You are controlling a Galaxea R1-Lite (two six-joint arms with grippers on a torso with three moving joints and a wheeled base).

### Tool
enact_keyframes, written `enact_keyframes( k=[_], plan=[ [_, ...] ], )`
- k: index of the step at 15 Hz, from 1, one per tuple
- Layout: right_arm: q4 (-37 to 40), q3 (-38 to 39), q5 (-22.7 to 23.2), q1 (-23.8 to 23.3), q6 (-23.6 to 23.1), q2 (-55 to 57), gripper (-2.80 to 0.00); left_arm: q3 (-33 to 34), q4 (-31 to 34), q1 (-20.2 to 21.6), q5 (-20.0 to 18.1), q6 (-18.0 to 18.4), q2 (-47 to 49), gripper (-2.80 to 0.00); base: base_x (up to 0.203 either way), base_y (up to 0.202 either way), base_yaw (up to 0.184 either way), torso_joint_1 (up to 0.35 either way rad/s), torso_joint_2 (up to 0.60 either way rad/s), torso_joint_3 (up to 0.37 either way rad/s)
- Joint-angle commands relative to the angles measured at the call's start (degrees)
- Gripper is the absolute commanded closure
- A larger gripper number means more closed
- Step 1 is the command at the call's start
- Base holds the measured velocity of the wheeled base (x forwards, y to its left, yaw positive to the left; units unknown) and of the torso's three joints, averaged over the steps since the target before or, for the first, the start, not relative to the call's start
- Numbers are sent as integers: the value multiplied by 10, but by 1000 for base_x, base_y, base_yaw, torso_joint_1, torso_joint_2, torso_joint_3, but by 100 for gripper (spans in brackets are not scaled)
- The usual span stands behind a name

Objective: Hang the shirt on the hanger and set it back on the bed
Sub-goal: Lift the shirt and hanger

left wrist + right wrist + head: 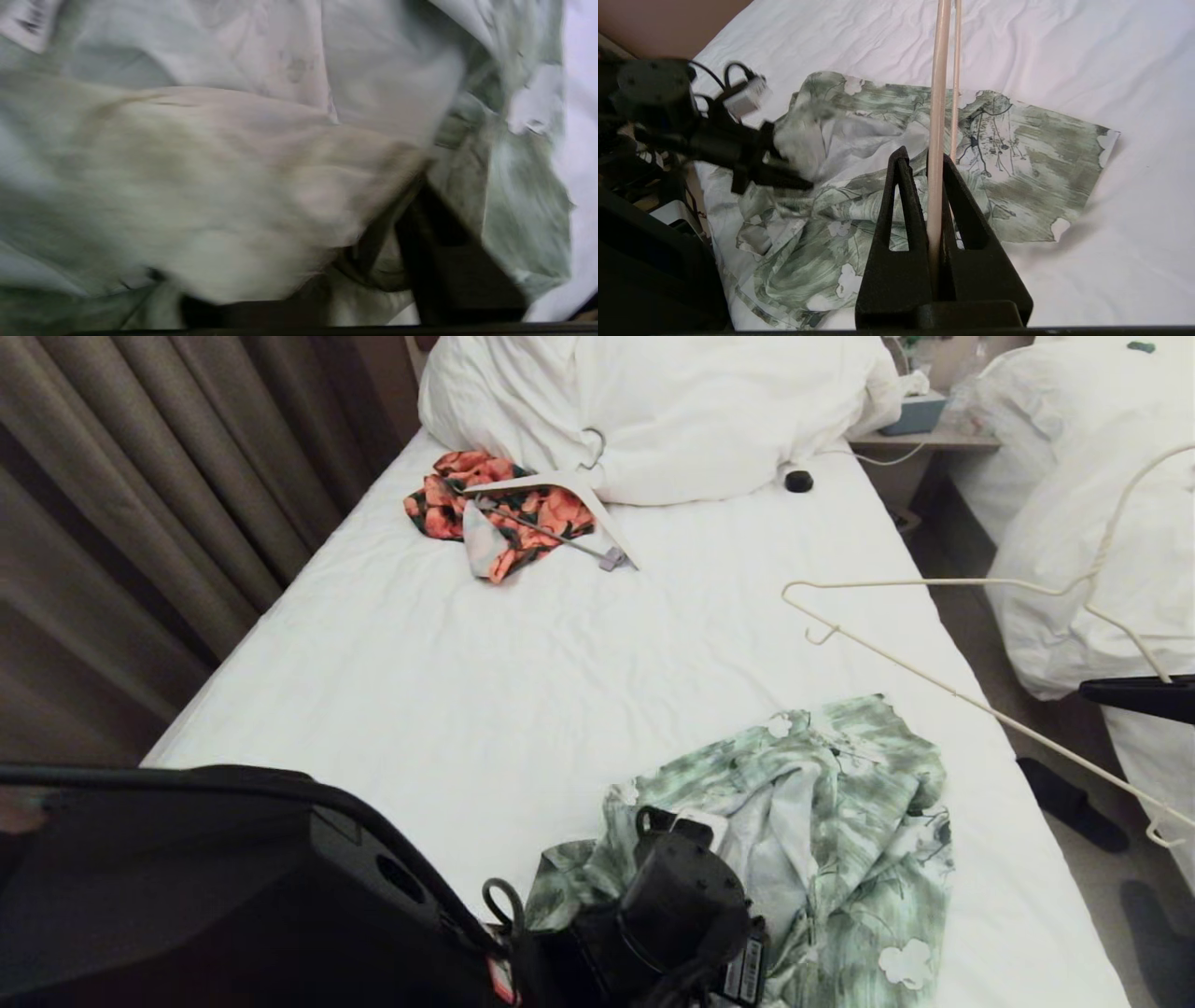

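The green-and-white shirt [840, 803] lies crumpled on the bed [523, 672] near its front right edge. My left gripper [674, 826] is pushed down into the shirt's near side. In the left wrist view one dark finger [444, 261] shows well off to one side, and cloth [233, 163] covers the other, so the jaws stand apart. The right wrist view shows the same gripper [794, 158] with fabric bunched between its fingers. My right gripper [924, 163] is shut on the thin cream hanger [934, 582] and holds it in the air, above and to the right of the shirt [1017, 154].
An orange-and-black garment [504, 513] with a thick white hanger [560, 481] lies at the back by the pillows [672, 411]. A small black object [798, 481] sits beside them. Curtains [140, 476] hang on the left. A second bed [1102, 523] and dark slippers [1074, 803] are on the right.
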Motion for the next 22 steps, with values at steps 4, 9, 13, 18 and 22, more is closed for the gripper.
enact_keyframes(
  k=[4, 9, 13, 18, 22],
  plan=[
    [-1, 0, 4, -1, -4, 2, 0, -23, 158, 7, 72, 1, -80, -280, 0, 0, 0, 0, 0, 0],
    [-1, 3, 4, -1, -4, -8, 0, -44, 196, 22, 97, -8, -93, -280, 0, 0, 0, 0, 0, 0],
    [-1, 3, 4, -1, -4, -5, 0, -73, 188, 45, 91, -25, -89, -280, 0, 0, 0, 0, 0, 0],
    [-1, 3, 4, -2, -4, 4, 0, -114, 204, 83, 67, -86, -51, -280, 0, 0, 0, 0, 0, 0],
    [-2, 3, 4, -7, -4, 5, 0, -129, 204, 115, 66, -98, -44, -280, 0, 0, 0, 0, 0, 0]
  ],
)
